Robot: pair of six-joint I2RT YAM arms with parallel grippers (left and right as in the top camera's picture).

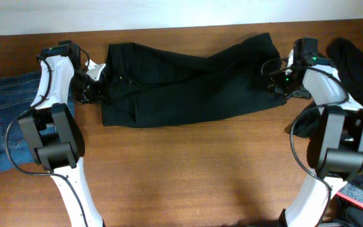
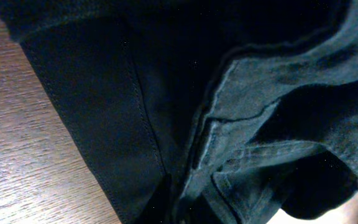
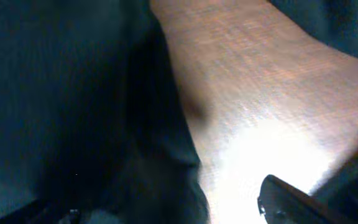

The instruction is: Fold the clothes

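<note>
Wooden table (image 1: 188,170) lies bare nearest you. Beyond it, blue jeans (image 1: 5,120) sit at the left edge, probably parked out of the way. Farther back, the black trousers (image 1: 188,88) stretch crosswise between both arms, likely spread out for folding. Your left gripper (image 1: 98,81) is closed narrow at the waistband end, though you can't confirm it pinches cloth. Your right gripper (image 1: 273,74) stands wide at the leg end, holding nothing.

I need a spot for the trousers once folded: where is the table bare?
Widest bare tabletop: in front of the black trousers, between the left arm and right arm. A thin strip runs behind them by the wall. Crowded: blue jeans at far left, a dark garment pile at far right.
</note>
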